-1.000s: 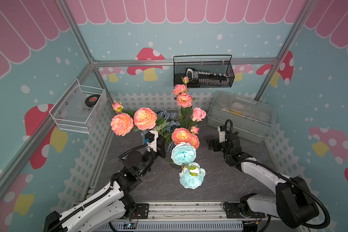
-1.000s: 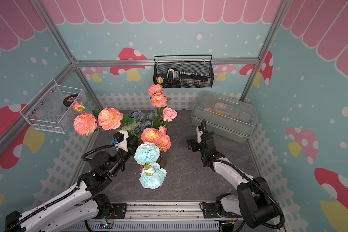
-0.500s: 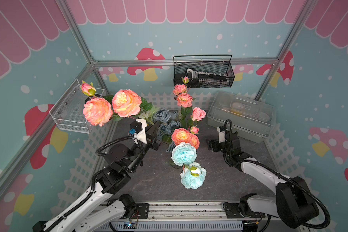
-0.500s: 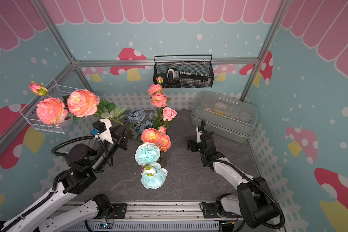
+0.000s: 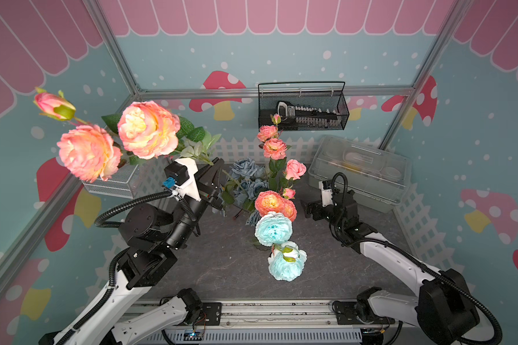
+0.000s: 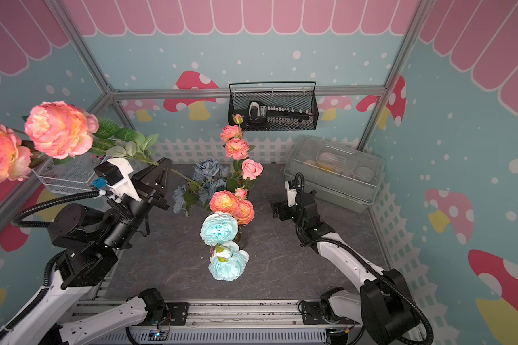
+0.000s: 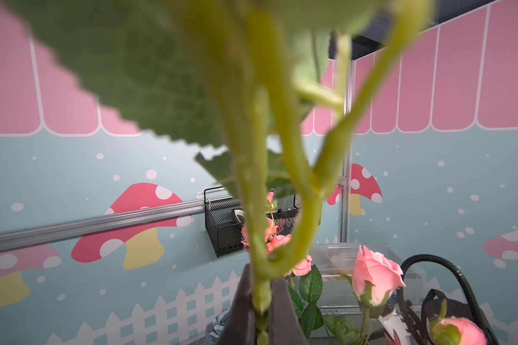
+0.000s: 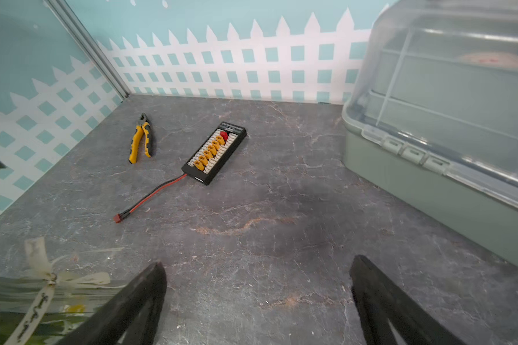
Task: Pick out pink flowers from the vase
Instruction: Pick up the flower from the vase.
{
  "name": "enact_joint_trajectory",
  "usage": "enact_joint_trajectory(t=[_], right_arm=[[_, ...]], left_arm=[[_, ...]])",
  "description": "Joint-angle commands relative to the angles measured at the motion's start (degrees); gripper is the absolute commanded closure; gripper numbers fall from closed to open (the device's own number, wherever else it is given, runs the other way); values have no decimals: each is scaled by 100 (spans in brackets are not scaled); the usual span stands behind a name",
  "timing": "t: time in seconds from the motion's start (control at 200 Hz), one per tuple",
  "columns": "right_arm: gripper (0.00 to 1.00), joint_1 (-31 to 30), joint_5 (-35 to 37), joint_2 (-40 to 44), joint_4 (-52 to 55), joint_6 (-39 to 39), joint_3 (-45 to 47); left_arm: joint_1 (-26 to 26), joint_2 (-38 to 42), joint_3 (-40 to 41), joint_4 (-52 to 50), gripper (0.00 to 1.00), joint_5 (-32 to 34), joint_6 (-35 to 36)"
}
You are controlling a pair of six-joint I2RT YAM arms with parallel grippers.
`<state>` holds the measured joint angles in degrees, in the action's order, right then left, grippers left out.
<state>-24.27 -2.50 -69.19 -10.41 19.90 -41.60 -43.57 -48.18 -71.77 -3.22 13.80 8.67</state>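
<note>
The left gripper (image 7: 262,280) is clenched on the green stem of a coral-pink ruffled flower spray (image 5: 148,130), aloft over the left rear corner of the dark grey stone-look counter (image 5: 228,263). The small clear ribbed glass vase (image 8: 12,294) stands mid-counter, with the right gripper (image 8: 257,263) beside it, released.

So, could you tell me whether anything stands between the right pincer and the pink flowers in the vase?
Nothing visible does. The open right pincer is beside the vase, with only open air between it and the coral blooms and pink rose on that side.
</note>
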Motion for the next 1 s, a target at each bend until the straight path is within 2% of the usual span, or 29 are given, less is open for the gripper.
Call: enact_joint_trajectory(t=[0.0, 0.135, 0.275, 0.435, 0.63, 0.79, 0.87, 0.995], right_arm=[[5, -91, -26, 288, 302, -252, -177], [4, -128, -63, 578, 279, -309, -177], [4, -152, -142, 584, 198, -326, -179], [5, -221, -179, 477, 301, -285, -240], [4, -621, -126, 421, 571, -494, -345], [2, -1478, 238, 228, 866, -602, -302], [1, -2071, 837, 99, 1053, -692, -164], [1, -2776, 1777, -167, 1069, -371, 220]], left_arm=[[33, 14, -486, -267, 100, 246, 182], [33, -85, -1187, -1164, 100, 1051, -177], [29, -83, -1777, -1804, 100, 1172, -379], [33, 454, -1471, -1578, 100, 1396, -503], [33, 659, -1551, -2003, 100, 2317, -320], [28, 709, -1843, -2590, 100, 2941, -371], [23, 697, -1975, -2928, 100, 3109, -516], [25, 775, -1764, -3156, 100, 3370, -533]])
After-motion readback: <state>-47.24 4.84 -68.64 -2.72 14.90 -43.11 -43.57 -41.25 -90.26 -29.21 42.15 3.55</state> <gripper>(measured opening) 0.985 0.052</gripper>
